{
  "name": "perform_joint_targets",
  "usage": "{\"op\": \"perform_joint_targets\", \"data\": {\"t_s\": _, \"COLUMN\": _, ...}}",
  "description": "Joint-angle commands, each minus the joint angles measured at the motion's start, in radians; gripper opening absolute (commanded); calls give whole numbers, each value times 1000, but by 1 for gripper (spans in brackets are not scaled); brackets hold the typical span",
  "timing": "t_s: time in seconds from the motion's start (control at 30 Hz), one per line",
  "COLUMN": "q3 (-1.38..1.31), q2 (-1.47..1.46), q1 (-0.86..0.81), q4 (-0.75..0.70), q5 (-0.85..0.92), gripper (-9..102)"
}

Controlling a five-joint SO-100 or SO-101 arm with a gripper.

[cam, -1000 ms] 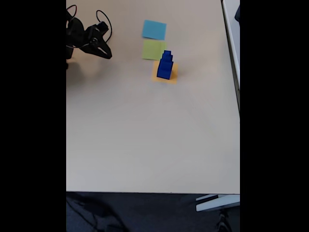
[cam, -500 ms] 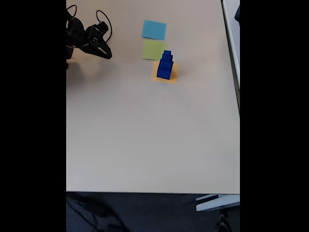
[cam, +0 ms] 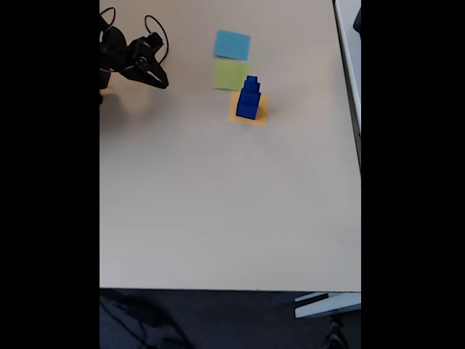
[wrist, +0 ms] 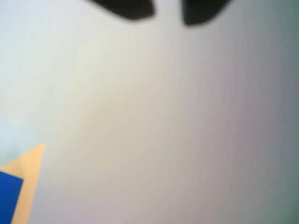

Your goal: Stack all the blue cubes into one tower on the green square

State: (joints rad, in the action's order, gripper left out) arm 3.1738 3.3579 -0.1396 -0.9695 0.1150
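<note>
My gripper (cam: 158, 78) hangs over the far-left part of the worktop (cam: 218, 203) in the fixed view, well apart from the cubes. It holds nothing and touches nothing. In the wrist view its two dark tips (wrist: 166, 9) show at the top edge with a gap of bare surface between them, but how wide the jaws are parted, if at all, I cannot tell.

The three blue cubes (cam: 248, 99) stand as one tapering tower, largest below, but on the orange square (cam: 259, 115), not on the green square (cam: 229, 74) just beside it. The light-blue square (cam: 232, 44) lies just beyond the green one.

So the work is not begun. To do it well I should take the small top cube first and park it on bare worktop. The middle one comes off next, then the large one goes onto the green paper — centred, since the paper looks only slightly wider. I should grip each cube squarely by opposite faces and lift straight up so the ones below do not shift.
</note>
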Motion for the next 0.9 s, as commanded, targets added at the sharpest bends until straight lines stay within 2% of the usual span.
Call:
{"op": "perform_joint_targets", "data": {"t_s": 0.0, "q3": 8, "q2": 23, "q1": -8, "q4": 11, "q5": 6, "gripper": 0}}
{"op": "perform_joint_targets", "data": {"t_s": 0.67, "q3": 8, "q2": 23, "q1": -11, "q4": 11, "q5": 2, "gripper": 0}}
{"op": "perform_joint_targets", "data": {"t_s": 0.77, "q3": 8, "q2": 23, "q1": -20, "q4": 44, "q5": -66, "gripper": 0}}
{"op": "perform_joint_targets", "data": {"t_s": 0.87, "q3": 8, "q2": 23, "q1": -12, "q4": 155, "q5": -183, "gripper": 0}}
